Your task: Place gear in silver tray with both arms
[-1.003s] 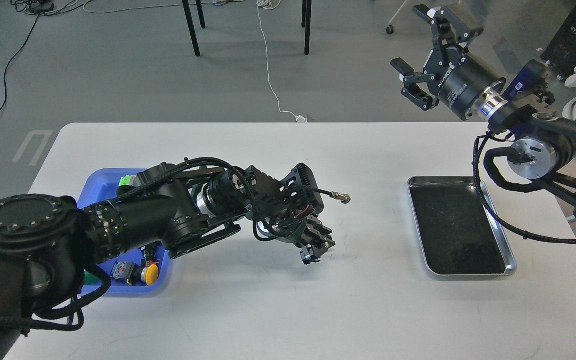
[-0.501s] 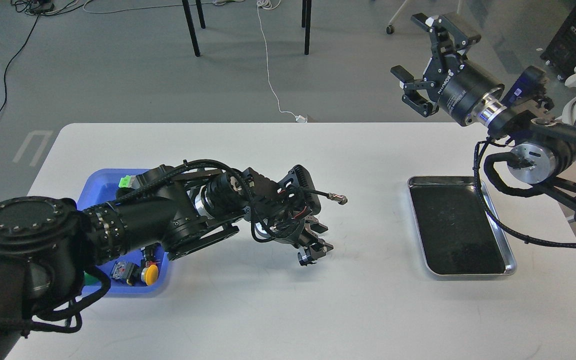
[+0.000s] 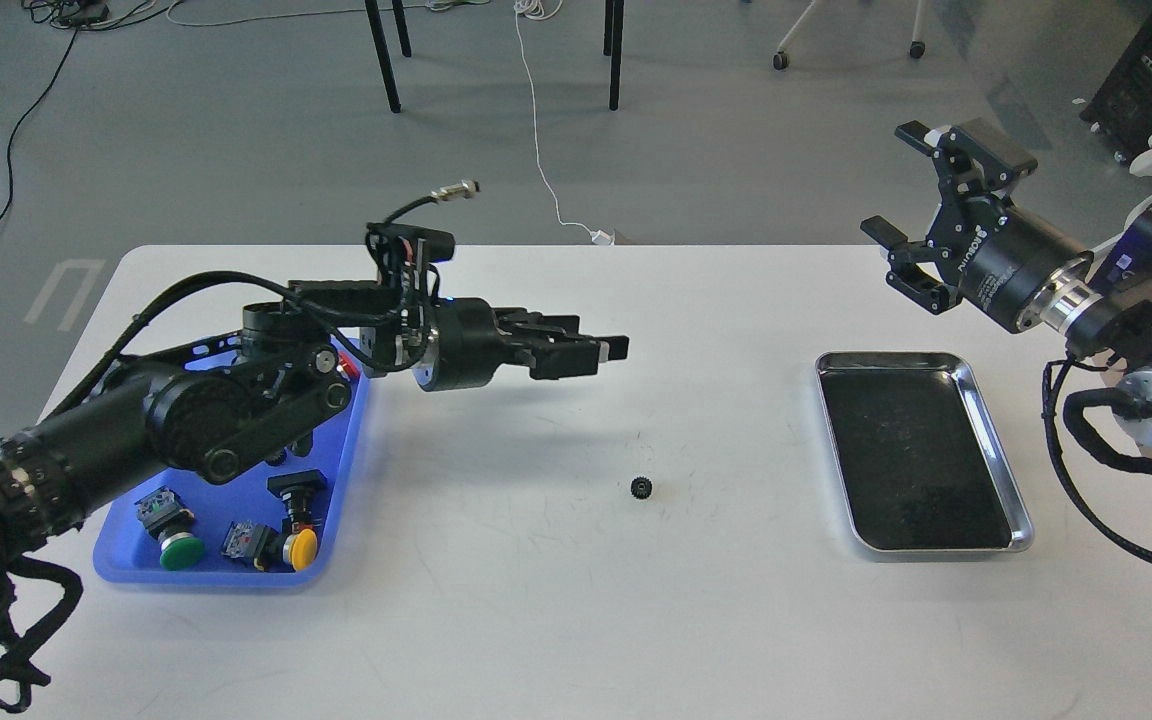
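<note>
The gear (image 3: 641,487) is now lying free on the table (image 3: 556,600), well short of the tray (image 3: 1023,520) (handover spot); left gripper (image 3: 591,350) is withdrawing empty, fingers near-closed, while right gripper (image 3: 921,215) is descending, gaping wide.

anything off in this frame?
Yes: the gear lies alone on the bare white table, between the blue tray and the silver tray, in neither. Left gripper and right gripper hold nothing.
</note>
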Tool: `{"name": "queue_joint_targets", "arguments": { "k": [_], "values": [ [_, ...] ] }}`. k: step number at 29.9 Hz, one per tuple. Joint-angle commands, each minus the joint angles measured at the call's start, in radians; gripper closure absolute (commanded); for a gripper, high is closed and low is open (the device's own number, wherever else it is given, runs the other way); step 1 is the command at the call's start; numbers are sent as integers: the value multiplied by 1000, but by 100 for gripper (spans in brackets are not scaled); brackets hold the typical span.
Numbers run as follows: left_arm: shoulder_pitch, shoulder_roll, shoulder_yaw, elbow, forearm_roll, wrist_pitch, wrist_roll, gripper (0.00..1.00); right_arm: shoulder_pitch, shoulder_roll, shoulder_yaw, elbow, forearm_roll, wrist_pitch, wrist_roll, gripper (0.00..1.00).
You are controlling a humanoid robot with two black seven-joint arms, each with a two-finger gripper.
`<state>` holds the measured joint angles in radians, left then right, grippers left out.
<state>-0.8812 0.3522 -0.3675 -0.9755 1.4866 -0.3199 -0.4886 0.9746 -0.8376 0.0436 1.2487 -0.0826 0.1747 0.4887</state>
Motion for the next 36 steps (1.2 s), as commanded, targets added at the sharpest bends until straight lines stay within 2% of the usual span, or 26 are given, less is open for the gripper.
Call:
{"name": "queue_joint_targets", "arguments": {
  "k": [1,4,7,9,11,14,16,20,28,36],
  "values": [
    [152,117,-125,-90,-354,-8,0,7,-39,-35,-1,23,-214,0,0,1],
    [296,151,-279,-152,-575,-17,0,3,-42,-38,-4,41,-373,5,0,1],
    [442,145,-465,-175,-681,-88,0,3,-19,-41,-22,60,-530,44,0,1],
    [504,139,-551,-181,-695,-134,0,3,50,-32,-66,58,-620,86,0,1],
    [550,137,-600,-199,-698,-145,0,2,157,-12,-179,58,-692,123,0,1],
    [577,140,-626,-216,-700,-148,0,2,367,61,-420,57,-782,127,0,1],
    [582,140,-637,-224,-703,-146,0,2,484,153,-578,51,-845,124,0,1],
    [582,134,-651,-227,-770,-139,0,2,602,323,-735,43,-945,77,0,1],
    [603,126,-674,-246,-804,-137,0,2,628,587,-884,-78,-1066,-79,0,1],
    [616,128,-680,-256,-802,-136,0,2,586,736,-1004,-149,-1076,-236,0,2]
  ]
}}
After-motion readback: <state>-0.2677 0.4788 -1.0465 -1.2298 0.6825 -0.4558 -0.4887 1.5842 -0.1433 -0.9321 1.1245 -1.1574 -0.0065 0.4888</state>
